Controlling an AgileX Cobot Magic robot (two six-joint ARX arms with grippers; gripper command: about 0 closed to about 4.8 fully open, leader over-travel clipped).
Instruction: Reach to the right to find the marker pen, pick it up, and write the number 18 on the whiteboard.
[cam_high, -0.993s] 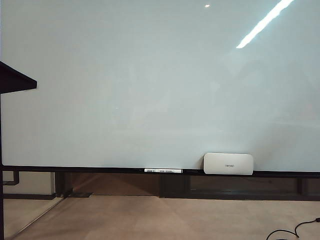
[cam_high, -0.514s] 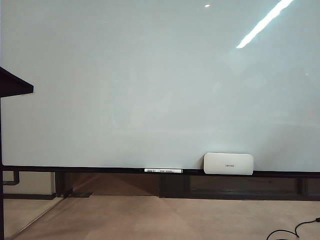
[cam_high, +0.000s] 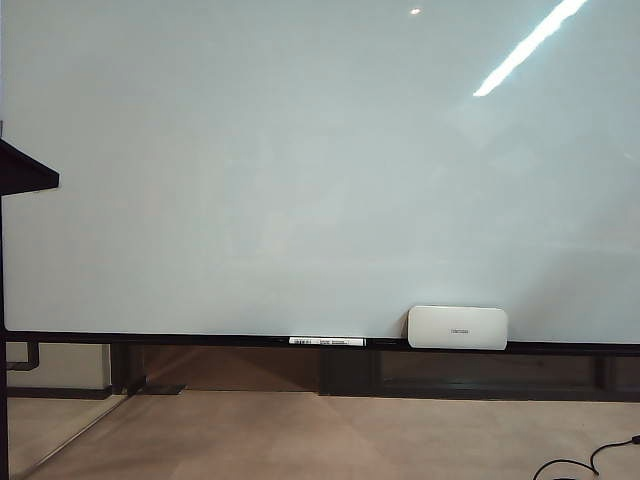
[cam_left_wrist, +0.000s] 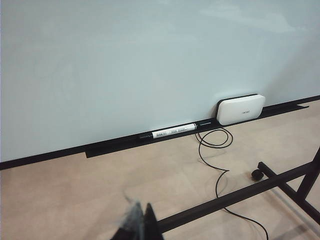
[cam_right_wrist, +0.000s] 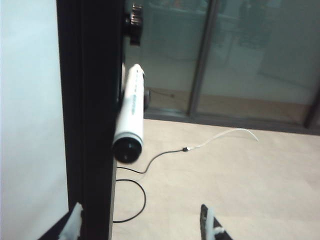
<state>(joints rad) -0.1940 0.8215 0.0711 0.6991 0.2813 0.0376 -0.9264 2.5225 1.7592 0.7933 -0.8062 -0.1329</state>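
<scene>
We see the right gripper (cam_right_wrist: 142, 225) out past the right edge of the whiteboard (cam_high: 300, 180). Its jaws are spread wide and it holds nothing. In the right wrist view a white-barrelled pen with a black end sits against the board's black frame (cam_right_wrist: 90, 100) and points its end toward the camera. We take this to be the marker pen (cam_right_wrist: 130, 112) the task means. It lies ahead of the jaws and not yet between them.

The left gripper (cam_left_wrist: 140, 225) is held at mid-height at the board's left edge, above the floor. Its tips look close together, though they are blurred and cropped; it is closed and holds nothing.

The main risk, as we judge it, is the frame. One finger sits right beside it and the pen lies tight against it. A straight approach could jam that finger on the frame or pinch frame and pen together. A glancing touch could also knock the pen loose to the floor, where a thin cable (cam_right_wrist: 150, 160) lies. Because the pen faces the jaws end-on, a grip could catch only the tip and slip when we start writing. We could also confuse it with the labelled pen (cam_high: 327, 341) on the ledge (cam_high: 150, 338), near the eraser (cam_high: 457, 327). The board carries no strokes.

The labelled pen carries a barcode and small print, the eraser a small grey wordmark, and the marker pen faint print along its barrel. All of it is too small for us to read.
</scene>
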